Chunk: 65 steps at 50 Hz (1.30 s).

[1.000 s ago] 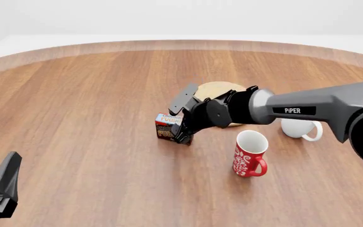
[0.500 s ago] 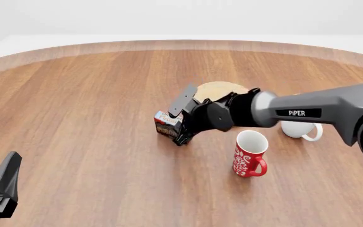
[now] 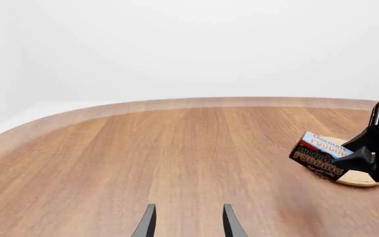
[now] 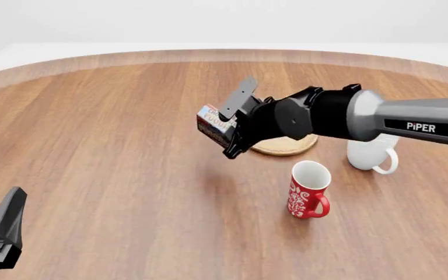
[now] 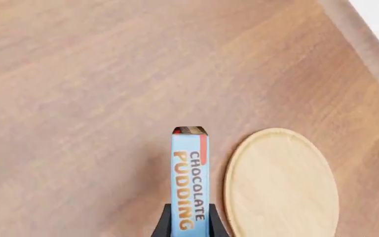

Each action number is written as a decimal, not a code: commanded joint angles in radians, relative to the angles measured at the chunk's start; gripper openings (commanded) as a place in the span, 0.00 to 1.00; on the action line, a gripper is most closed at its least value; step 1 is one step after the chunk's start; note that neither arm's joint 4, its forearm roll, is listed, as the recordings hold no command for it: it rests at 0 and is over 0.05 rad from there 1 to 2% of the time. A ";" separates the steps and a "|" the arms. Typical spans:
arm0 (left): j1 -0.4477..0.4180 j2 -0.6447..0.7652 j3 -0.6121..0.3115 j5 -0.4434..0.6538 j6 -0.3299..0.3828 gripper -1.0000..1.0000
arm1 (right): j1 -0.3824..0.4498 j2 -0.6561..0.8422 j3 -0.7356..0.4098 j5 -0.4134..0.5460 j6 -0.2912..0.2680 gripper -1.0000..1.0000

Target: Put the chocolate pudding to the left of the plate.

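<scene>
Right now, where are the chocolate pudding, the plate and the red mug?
chocolate pudding (image 4: 210, 123): front view, on its tilted printed face.
plate (image 5: 283, 182): right wrist view, on its bare flat middle.
red mug (image 4: 307, 193): front view, on its patterned side wall.

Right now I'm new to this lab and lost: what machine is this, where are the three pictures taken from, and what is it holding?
These are simulator renders of two robot arms at a round wooden table. One picture comes from a fixed camera above and behind the arms; the other two come from cameras on each wrist. The right gripper holds the small brown-and-blue chocolate pudding carton tilted in the air, left of the flat round tan wooden plate. A red patterned mug and a white mug stand nearby. The left gripper is open and holds nothing.
</scene>
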 commanded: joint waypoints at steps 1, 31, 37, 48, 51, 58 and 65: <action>0.000 0.000 0.000 0.000 0.000 1.00 | -0.015 -0.056 -0.032 0.056 -0.009 0.00; 0.000 0.000 0.000 0.000 0.000 1.00 | -0.024 0.061 -0.353 0.224 -0.036 0.00; 0.000 0.000 0.000 0.000 0.000 1.00 | -0.030 0.119 -0.427 0.236 -0.044 0.00; 0.000 0.000 0.000 0.000 0.000 1.00 | -0.042 0.231 -0.529 0.241 -0.030 0.00; 0.000 0.000 0.000 0.000 0.000 1.00 | -0.043 0.257 -0.563 0.252 -0.031 0.00; 0.000 0.000 0.000 0.000 0.000 1.00 | -0.052 0.314 -0.631 0.270 -0.030 0.00; 0.000 0.000 0.000 0.000 0.000 1.00 | -0.059 0.359 -0.678 0.282 -0.032 0.00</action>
